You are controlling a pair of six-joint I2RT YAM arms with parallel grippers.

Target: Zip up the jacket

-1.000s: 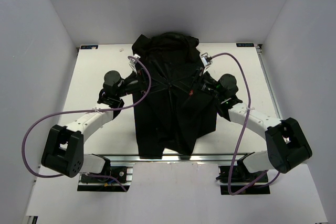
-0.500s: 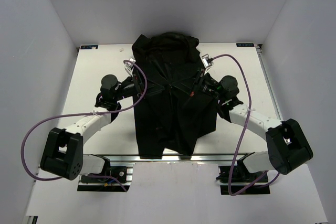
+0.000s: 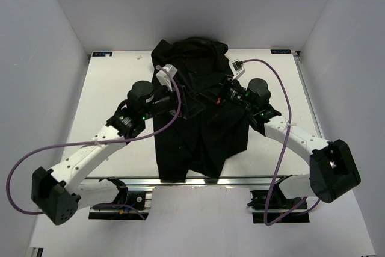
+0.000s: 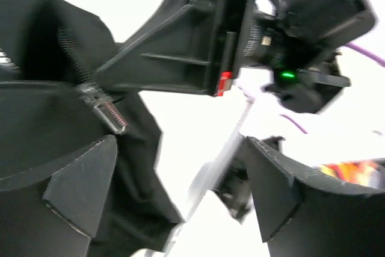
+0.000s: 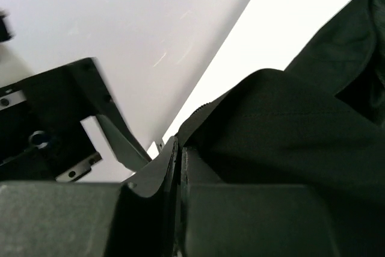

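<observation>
The right claw (image 5: pixel 179 154) is clamped on the front edge of the jacket (image 3: pixel 201 139) lying on the desk (image 3: pixel 114 88), probably to keep the zipper (image 4: pixel 71 49) taut; the left claw (image 4: pixel 180 145), spread apart, has the slider (image 4: pixel 103 105) just ahead.

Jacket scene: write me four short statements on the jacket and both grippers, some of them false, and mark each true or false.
1. The left gripper is open, its jaws wide apart. True.
2. The right gripper is open and clear of the jacket. False: it is shut on a fold of the jacket's fabric.
3. The jacket hangs on a hanger. False: it lies on the table.
4. The zipper slider shows in the left wrist view. True.
</observation>
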